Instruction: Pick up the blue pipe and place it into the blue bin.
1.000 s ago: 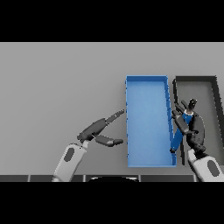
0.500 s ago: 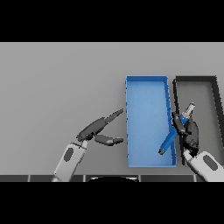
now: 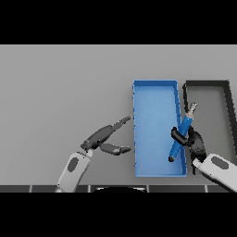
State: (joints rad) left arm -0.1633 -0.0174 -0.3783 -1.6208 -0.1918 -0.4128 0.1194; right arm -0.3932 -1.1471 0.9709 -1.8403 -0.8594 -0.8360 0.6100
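Observation:
A blue pipe (image 3: 180, 137) with a grey forked tip stands tilted over the right wall of the blue bin (image 3: 155, 88), its lower end above the bin's floor. My right hand (image 3: 193, 144) is shut on the pipe's middle, reaching in from the lower right. My left hand (image 3: 104, 137) rests open on the table just left of the bin, its fingers pointing toward the bin's left wall.
A dark grey bin (image 3: 207, 84) sits directly right of the blue bin, its walls nearly touching it. The grey table (image 3: 65, 92) stretches away to the left and far side.
My right hand has carried the pipe leftward from the dark bin's side to over the blue bin's right wall. The left hand has not moved.

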